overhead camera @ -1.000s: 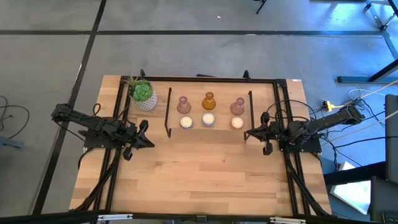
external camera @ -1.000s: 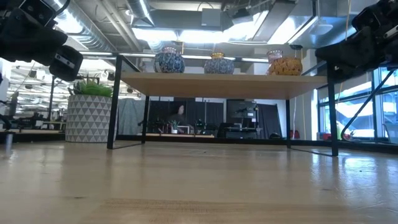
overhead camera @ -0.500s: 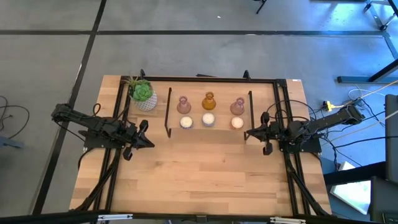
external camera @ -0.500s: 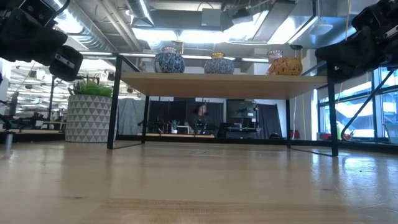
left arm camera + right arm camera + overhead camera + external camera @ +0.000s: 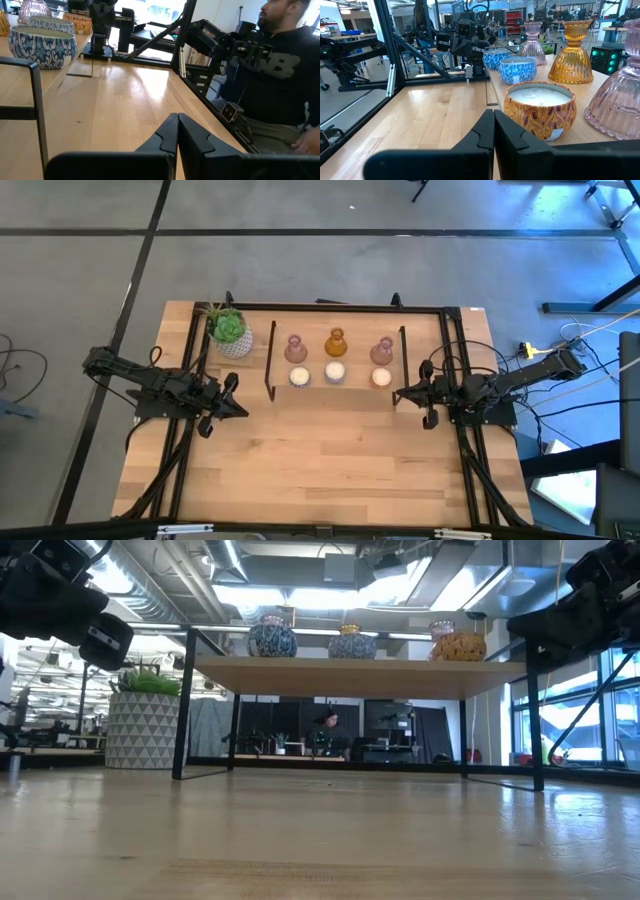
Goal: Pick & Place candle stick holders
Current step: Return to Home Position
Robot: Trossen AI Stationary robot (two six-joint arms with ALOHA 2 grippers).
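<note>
Only a person (image 5: pixel 327 721) far behind the shelf (image 5: pixel 335 396) has moved, while the left gripper (image 5: pixel 232 395) and right gripper (image 5: pixel 405 393) stay parked beside its ends, fingers pressed together on nothing, and the candle stick holders (image 5: pixel 336 341) stand in rows on it, so placing looks finished.

Robotics laboratory, open-plan. We record: one butcher-block table (image 5: pixel 320 470) boxed in a black metal frame (image 5: pixel 330 307), with two dark robot arms, left (image 5: pixel 150 385) and right (image 5: pixel 500 390), mounted at its sides. A bare concrete floor (image 5: pixel 80 280) with loose cables (image 5: pixel 548 420) trailing off the rig. An unfinished ceiling with exposed ducts (image 5: pixel 150 600) and strip lights (image 5: pixel 235 560). Another dark rig (image 5: pixel 215 42) stands at a neighbouring station, and beside it we note a seated person (image 5: pixel 272 75) in a dark sweatshirt. Green-lit electronics (image 5: pixel 600 55) stand beyond. A small shelf (image 5: pixel 360 677) carries candle stick holders (image 5: pixel 335 342) set in rows.
</note>
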